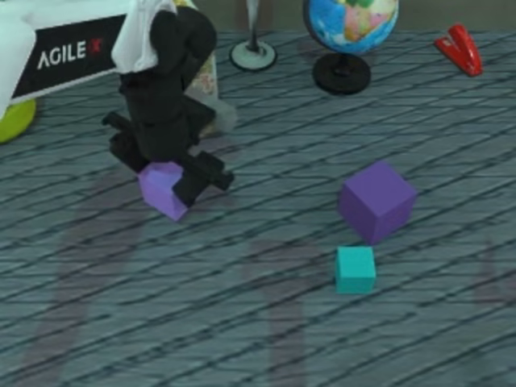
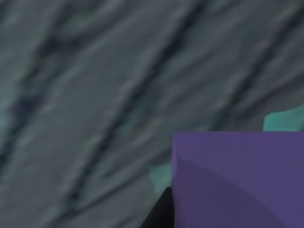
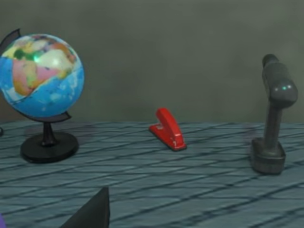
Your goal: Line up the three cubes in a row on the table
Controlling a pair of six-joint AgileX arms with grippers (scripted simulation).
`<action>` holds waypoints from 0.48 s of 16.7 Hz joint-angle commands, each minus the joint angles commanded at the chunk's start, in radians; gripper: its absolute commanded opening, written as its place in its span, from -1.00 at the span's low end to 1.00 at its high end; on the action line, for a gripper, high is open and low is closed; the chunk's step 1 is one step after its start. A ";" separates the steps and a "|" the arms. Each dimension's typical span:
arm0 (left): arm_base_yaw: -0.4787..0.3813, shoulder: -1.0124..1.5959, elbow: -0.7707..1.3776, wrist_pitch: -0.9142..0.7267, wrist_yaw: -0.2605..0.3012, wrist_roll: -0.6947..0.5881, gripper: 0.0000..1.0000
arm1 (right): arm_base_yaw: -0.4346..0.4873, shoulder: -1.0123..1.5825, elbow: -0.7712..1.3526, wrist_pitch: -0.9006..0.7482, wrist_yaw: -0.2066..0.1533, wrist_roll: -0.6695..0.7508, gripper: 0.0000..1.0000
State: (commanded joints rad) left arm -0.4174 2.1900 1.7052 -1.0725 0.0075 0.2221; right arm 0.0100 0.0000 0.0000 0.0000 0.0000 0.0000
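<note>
L jaws: the left gripper (image 1: 179, 179) is down at the left-centre of the table (image 1: 266, 339), its dark fingers either side of the lavender cube (image 1: 164, 189) and apparently closed on it; whether the cube is lifted or resting on the surface, can't tell. Left wrist view is mostly grey table, w/ that cube's purple face (image 2: 237, 180) in the lower-right corner and a dark finger edge beside it, which fits a firm pinch. R arm isn't in the top view; in the right wrist view only a dark tip shows at the near edge, so can't tell how its jaws stand; looks parked off to the right. Task things, big to small: the large dark purple cube (image 1: 376, 200) sits right of centre, rotated so a corner points near; the lavender one is well apart from it, over to the left; the small teal cube (image 1: 355, 269) lies just near-left of the dark purple one, a narrow gap between. Judging by that, the grip is there to carry the lavender cube right so it joins the other two in a row; nothing's lined up yet. Around the far edge: globe (image 1: 348, 32), a round-based stand (image 1: 253, 53), red stapler (image 1: 459, 48), a yellow-green object (image 1: 14, 121) far left; a dark drill-like tool (image 3: 273, 118) shows in the right wrist view only. All sit far back, so the path right looks open; main risk is nudging the teal cube on set-down.
</note>
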 joint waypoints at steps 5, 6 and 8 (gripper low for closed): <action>0.007 -0.033 0.058 -0.084 0.000 -0.001 -1.00 | 0.000 0.000 0.000 0.000 0.000 0.000 1.00; 0.007 -0.033 0.058 -0.084 0.000 -0.001 -1.00 | 0.000 0.000 0.000 0.000 0.000 0.000 1.00; 0.001 -0.029 0.056 -0.082 -0.001 -0.001 -1.00 | 0.000 0.000 0.000 0.000 0.000 0.000 1.00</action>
State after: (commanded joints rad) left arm -0.4166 2.1610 1.7615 -1.1544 0.0067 0.2210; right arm 0.0100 0.0000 0.0000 0.0000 0.0000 0.0000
